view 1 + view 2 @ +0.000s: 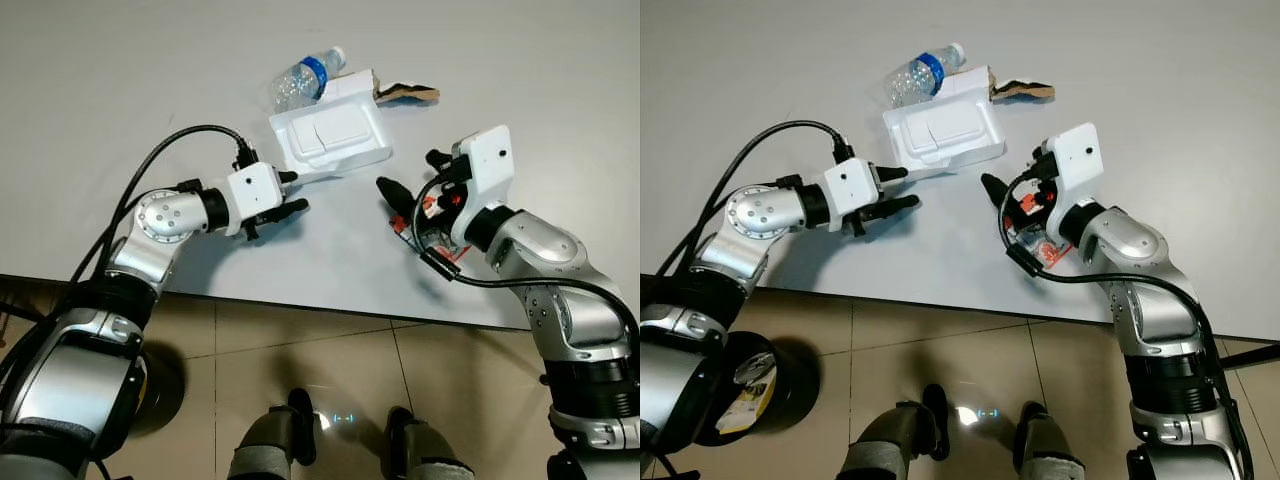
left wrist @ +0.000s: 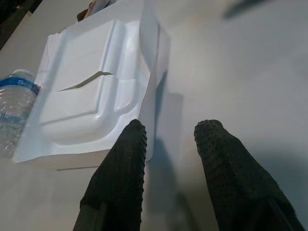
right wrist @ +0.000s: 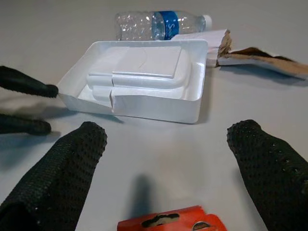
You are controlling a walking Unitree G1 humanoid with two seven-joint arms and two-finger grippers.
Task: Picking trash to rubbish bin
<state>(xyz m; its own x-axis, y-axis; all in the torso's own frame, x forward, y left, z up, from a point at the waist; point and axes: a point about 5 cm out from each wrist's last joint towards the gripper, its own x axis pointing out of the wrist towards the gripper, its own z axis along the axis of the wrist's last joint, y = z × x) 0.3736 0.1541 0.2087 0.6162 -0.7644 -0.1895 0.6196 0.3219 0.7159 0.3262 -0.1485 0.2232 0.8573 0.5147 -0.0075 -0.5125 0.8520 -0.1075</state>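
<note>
A white plastic tray (image 1: 330, 135) lies on the grey table (image 1: 120, 80). Behind it rests a clear bottle (image 1: 305, 80) with a blue label, and a torn cardboard scrap (image 1: 405, 93) is at its far right. My left gripper (image 1: 295, 192) is open at the tray's near left corner, one finger (image 2: 132, 144) against the tray (image 2: 91, 96) edge. To the right of the tray my right gripper (image 1: 412, 175) is open wide and apart from it, facing the tray (image 3: 144, 77), with a red packet (image 3: 173, 224) just beneath it.
The table's front edge (image 1: 330, 305) runs just below both arms, with tiled floor beyond. A round black bin (image 1: 740, 385) stands on the floor at my lower left. My feet (image 1: 345, 430) are near the edge.
</note>
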